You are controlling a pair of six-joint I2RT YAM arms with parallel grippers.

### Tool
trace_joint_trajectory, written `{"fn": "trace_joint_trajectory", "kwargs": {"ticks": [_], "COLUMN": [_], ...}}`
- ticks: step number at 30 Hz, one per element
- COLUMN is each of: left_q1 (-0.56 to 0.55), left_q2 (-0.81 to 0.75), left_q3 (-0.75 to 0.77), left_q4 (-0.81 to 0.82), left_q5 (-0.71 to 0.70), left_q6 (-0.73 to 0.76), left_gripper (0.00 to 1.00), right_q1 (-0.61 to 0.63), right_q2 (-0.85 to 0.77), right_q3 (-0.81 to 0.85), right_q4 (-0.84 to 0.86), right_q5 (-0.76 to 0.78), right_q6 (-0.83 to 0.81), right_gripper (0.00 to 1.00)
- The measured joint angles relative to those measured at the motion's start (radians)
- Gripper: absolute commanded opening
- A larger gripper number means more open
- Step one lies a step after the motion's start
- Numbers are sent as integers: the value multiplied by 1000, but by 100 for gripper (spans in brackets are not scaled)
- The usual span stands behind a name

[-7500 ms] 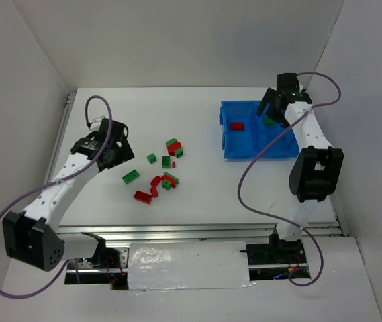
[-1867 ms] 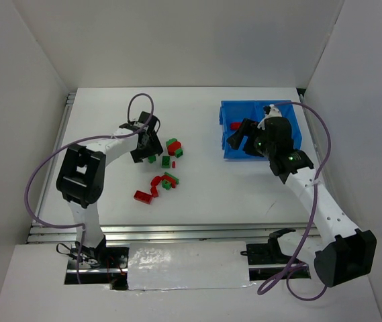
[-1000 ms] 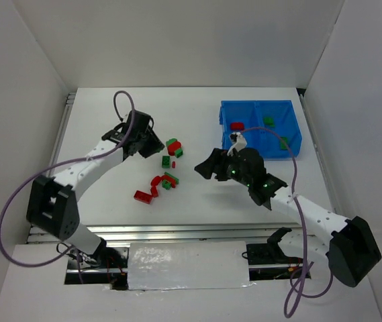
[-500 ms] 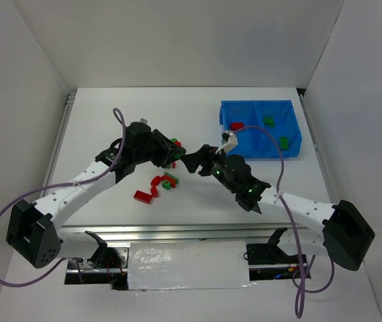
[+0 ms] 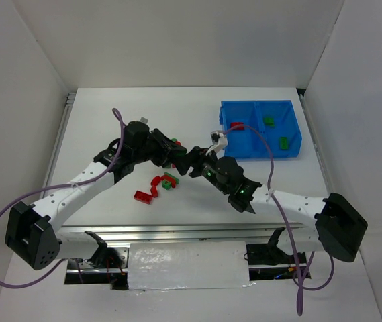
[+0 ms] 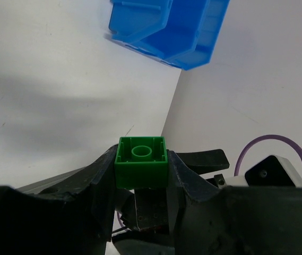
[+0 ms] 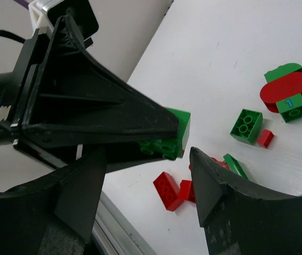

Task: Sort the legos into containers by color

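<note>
My left gripper (image 6: 141,166) is shut on a green lego (image 6: 141,162), studs turned away from its camera. It hangs above the table's middle (image 5: 176,153). My right gripper (image 7: 146,154) is open and faces it tip to tip (image 5: 192,163). That same green lego (image 7: 174,133) sits in front of and between the right jaws, close to the right-hand finger (image 7: 214,180), and neither pad is pressed on it. The blue bin (image 5: 261,149) holds a red lego (image 5: 236,125) in its left container and green legos (image 5: 269,121) in its right one.
Loose legos lie below both grippers: a long red one (image 7: 166,190), a green square one (image 7: 246,126) and a red-and-green stack (image 7: 286,90). In the top view they sit left of centre (image 5: 156,182). White walls enclose the table. The bin (image 6: 193,48) shows far off in the left wrist view.
My right arm has swung left from near the bin to meet the left gripper, its jaws narrowing somewhat. The left gripper carried the green lego rightward toward the middle.
</note>
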Motion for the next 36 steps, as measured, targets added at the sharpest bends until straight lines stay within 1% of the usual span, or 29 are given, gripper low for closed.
{"fn": "trace_joint_trajectory", "kwargs": {"ticks": [1,5,6,7,8,9,10,11,13,14,16,17,20,23,26,27,29,30,31,33,36], "left_q1": [0,-1,0,1,2,3,4,7,10,10,9,7,2,2,22,29,41,46,49,49,49], "left_q2": [0,-2,-5,-9,-13,-17,-24,-33,-44,-50,-56,-57,-59,-59,-51,-47,-43,-39,-33,-21,3], "left_q3": [0,0,0,0,-2,-5,-7,-11,-12,-16,-17,-17,-10,33,141,184,257,291,325,357,363], "left_q4": [0,8,11,11,14,18,21,24,23,21,21,16,2,-43,-134,-162,-201,-224,-243,-270,-317], "left_q5": [3,7,3,-2,-7,-13,-18,-24,-39,-40,-40,-38,-39,-55,-104,-128,-173,-193,-213,-232,-245], "left_q6": [0,-3,-3,-3,-3,-4,-5,-6,-8,-9,8,16,31,70,161,204,293,333,381,459,547], "left_gripper": [0,0,0,0,0,0,0,8,22,56,95,99,99,99,99,99,99,100,100,100,99], "right_q1": [0,0,1,3,6,10,11,10,13,14,14,13,8,-13,-90,-141,-287,-375,-465,-597,-746], "right_q2": [8,40,47,51,55,59,62,65,68,68,68,66,53,28,-16,-31,-45,-39,-15,52,195], "right_q3": [7,35,40,47,53,61,68,72,79,79,77,73,42,16,6,12,56,102,161,291,486], "right_q4": [-1,-5,-6,-6,-5,-3,-9,-6,-8,-3,12,21,40,33,-34,-77,-208,-303,-397,-558,-722], "right_q5": [8,60,71,80,86,88,102,106,105,102,101,103,116,125,124,113,102,103,114,130,144], "right_q6": [0,7,7,7,6,2,-4,-2,-26,-26,-31,-34,-42,-50,-52,-48,-32,-23,-13,-2,3], "right_gripper": [68,67,65,61,54,43,22,9,0,0,0,0,0,0,0,0,0,0,0,0,0]}}
